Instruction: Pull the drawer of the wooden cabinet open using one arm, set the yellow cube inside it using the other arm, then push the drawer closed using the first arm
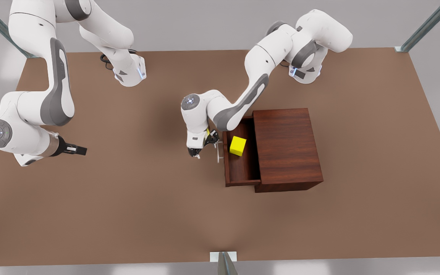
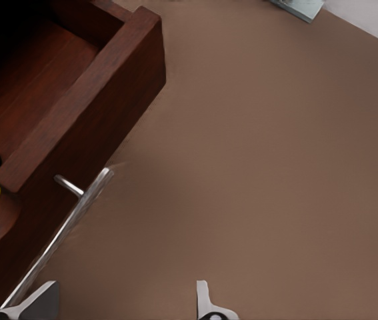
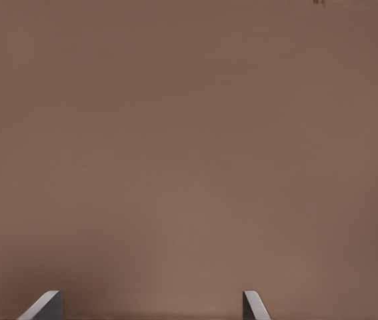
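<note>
In the front view, the left pincer hangs in the middle of the frame, just beside the thin silver bar handle of the drawer. In the left wrist view its two fingertips stand wide apart with nothing between them; one tip is at the handle, but I cannot tell if it touches. The drawer is pulled out from the wooden cabinet toward the front view's left. It is a dark reddish-brown box with visible wood grain and a flat front panel. The yellow cube lies inside the drawer, in its upper part in the frame; it is plain and bright, with no writing.

At the left edge of the front view the right pincer waits over the bare brown worktop, well apart from the cabinet. The right wrist view shows its tips wide apart and holding nothing.
</note>
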You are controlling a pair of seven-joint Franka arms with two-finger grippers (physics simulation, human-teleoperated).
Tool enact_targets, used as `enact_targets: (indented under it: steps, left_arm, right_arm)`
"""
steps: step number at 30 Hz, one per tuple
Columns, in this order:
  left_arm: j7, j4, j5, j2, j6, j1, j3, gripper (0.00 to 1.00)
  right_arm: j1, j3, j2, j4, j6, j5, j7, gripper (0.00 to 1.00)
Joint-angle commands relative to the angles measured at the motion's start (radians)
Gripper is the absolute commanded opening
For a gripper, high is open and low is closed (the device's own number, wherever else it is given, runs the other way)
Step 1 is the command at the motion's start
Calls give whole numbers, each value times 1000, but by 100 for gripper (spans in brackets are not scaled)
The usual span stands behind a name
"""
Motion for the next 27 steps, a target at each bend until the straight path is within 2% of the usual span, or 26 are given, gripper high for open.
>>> enact_targets:
  steps: [1,12,14,20,27]
  left_arm:
    - [150,0,-59,-5,-54,25,-1,100]
    - [340,-55,-132,-32,-54,116,-3,100]
    - [365,-138,-129,-72,-42,127,-3,100]
    - [400,-253,-129,-137,-34,153,-1,100]
    - [453,-309,-134,-181,-39,183,-1,100]
  right_arm:
    - [0,0,-1,0,0,-1,-105,100]
    - [0,0,-1,0,0,-7,-106,100]
    - [-3,0,-1,2,0,-5,-106,100]
    - [-5,0,1,10,0,-7,-108,100]
    - [-3,0,4,10,0,-7,-106,100]
